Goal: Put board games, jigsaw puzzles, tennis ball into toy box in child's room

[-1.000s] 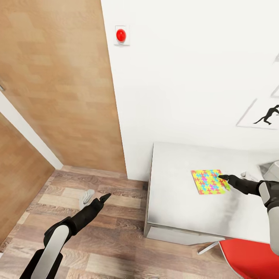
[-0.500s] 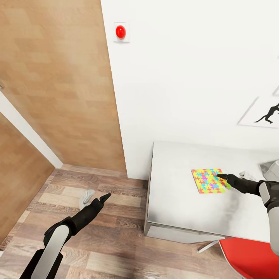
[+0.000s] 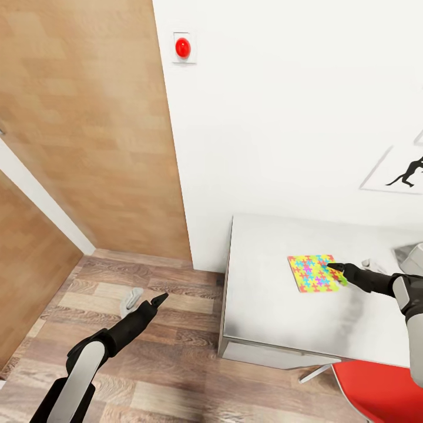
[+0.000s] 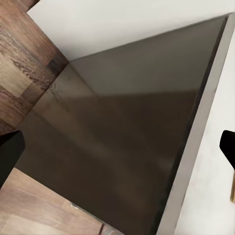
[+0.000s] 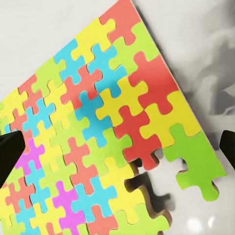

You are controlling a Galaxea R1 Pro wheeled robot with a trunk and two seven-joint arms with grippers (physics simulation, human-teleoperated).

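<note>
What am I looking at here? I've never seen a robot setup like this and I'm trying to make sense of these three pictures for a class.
These are simulator renders from a wheeled robot with two arms. The big picture comes from a camera on its head, looking down over both arms. The left gripper hangs over the wood floor beside the table. The right gripper reaches over the table to the right edge of a colourful jigsaw puzzle lying flat on it.

The other two pictures come from cameras near each gripper. The left wrist view looks at the table's dark side panel. The right wrist view looks close at the jigsaw puzzle, with the dark fingertips spread at both edges, so that gripper looks open and holds nothing yet. A red button sits on the wall.
</note>
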